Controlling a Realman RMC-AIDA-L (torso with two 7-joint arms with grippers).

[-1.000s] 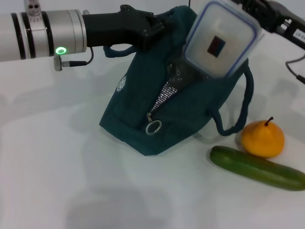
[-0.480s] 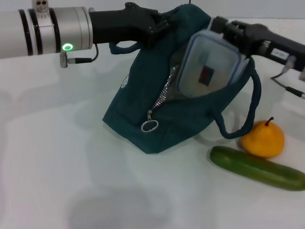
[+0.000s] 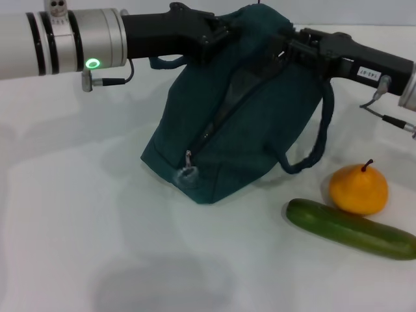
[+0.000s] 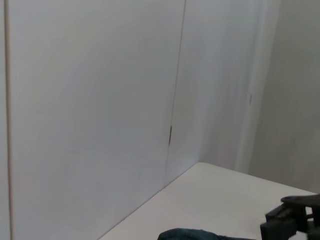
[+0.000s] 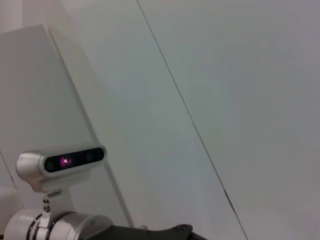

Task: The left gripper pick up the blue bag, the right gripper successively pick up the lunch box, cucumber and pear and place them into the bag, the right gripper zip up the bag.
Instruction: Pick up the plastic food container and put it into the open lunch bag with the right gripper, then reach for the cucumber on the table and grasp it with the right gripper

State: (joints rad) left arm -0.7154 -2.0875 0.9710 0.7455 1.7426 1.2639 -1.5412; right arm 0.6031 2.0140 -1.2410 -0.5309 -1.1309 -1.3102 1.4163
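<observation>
Left gripper [image 3: 218, 34]: reaching in from the upper left of the head view, its fingers are closing on the top edge of the blue bag and holding it up off the desk.
Blue bag [image 3: 240, 136]: sitting in the upper middle of the head view, its base is resting on the desk [image 3: 78, 214] while its top is hanging from the left gripper; 1 loop handle is drooping down its right side, and the zipper pull is lying at the lower front.
Right gripper [image 3: 281, 49]: coming in from the upper right, its tip is pushing into the bag's top opening — fabric is hiding the fingers, so I cannot tell how far apart they are or what they are holding.
Lunch box: not showing in any view.
Pear [image 3: 358, 188]: sitting on the desk at the right, just behind the cucumber and seeming to touch it.
Cucumber [image 3: 351, 229]: lying on the desk at the lower right, running toward the right edge — well apart from the bag.
</observation>
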